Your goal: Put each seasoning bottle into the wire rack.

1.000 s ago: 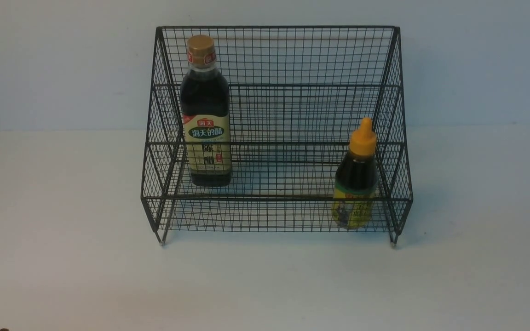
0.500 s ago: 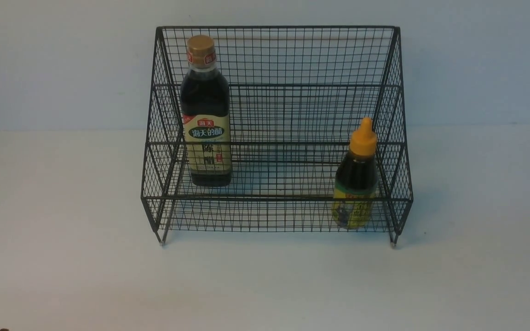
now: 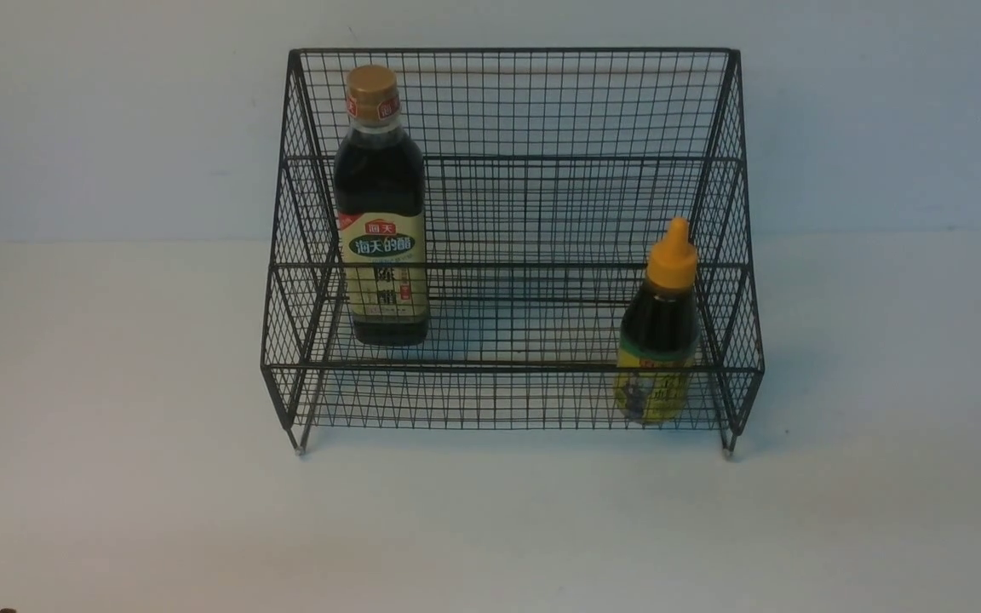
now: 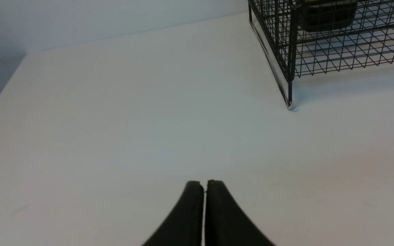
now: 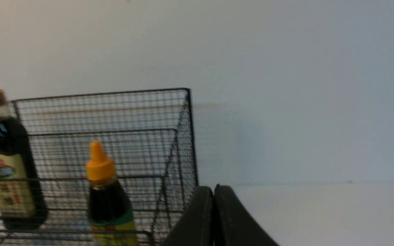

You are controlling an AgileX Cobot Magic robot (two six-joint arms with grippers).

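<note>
The black wire rack (image 3: 507, 49) stands at the back of the white table. The tall seasoning bottle (image 3: 381, 213), with a gold-brown cap, stands upright inside it on the left, on the rear step. Upright in the front lower tier on the right is the short one (image 3: 659, 332), with an orange nozzle. My left gripper (image 4: 204, 184) is shut and empty over bare table, well short of the rack's left front foot (image 4: 289, 106). My right gripper (image 5: 213, 188) is also shut and empty, well in front of the rack, toward its right side (image 5: 188, 136), with both bottles (image 5: 5, 160) (image 5: 106, 191) in its view.
A pale wall (image 3: 882, 111) rises right behind the rack. The table's left edge (image 4: 2, 92) drops off to a dark floor. White tabletop (image 3: 490, 528) lies in front of the rack.
</note>
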